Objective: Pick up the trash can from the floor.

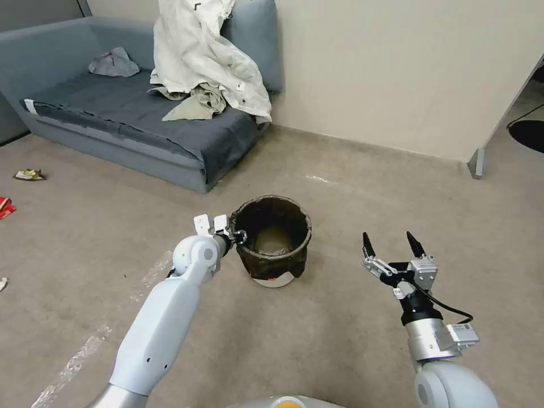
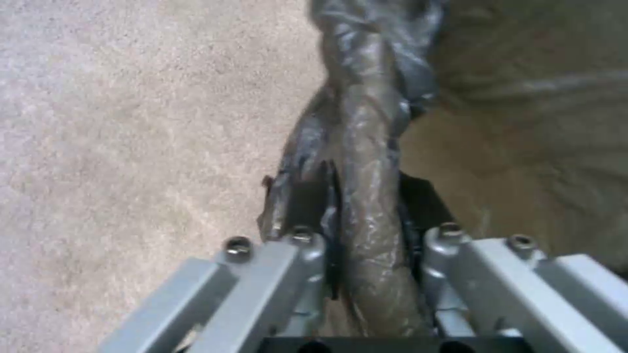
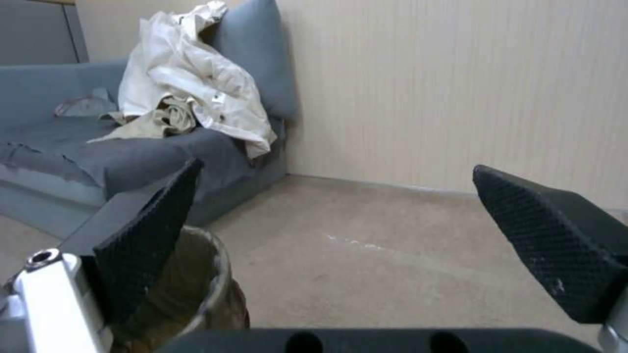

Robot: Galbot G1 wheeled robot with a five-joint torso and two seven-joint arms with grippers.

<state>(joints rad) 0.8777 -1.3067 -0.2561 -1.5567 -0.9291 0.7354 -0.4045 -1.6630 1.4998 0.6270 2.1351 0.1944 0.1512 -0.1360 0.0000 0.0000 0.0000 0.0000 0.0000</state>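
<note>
The left gripper (image 1: 237, 234) is pinched on the near-left rim of the trash can (image 1: 273, 241), one finger inside the mouth and one outside (the left wrist view shows the bag-covered lip (image 2: 370, 196) squeezed between the jaws). The can stands upright on the floor (image 1: 340, 328), out in front of the robot and a little short of the grey sofa (image 1: 130, 122). It looks light: thin plastic, nothing visible inside but the liner. The rim is likely stiff enough to lift by, though the glossy bag film over it may slip or bunch, and a one-sided hold will probably let the can tilt as it rises. The right gripper (image 1: 392, 243) hangs wide apart and holding nothing, well to the right of the can. Bare carpet surrounds the can on every side; the sofa's corner behind is the nearest edge, so straight up seems unobstructed.
</note>
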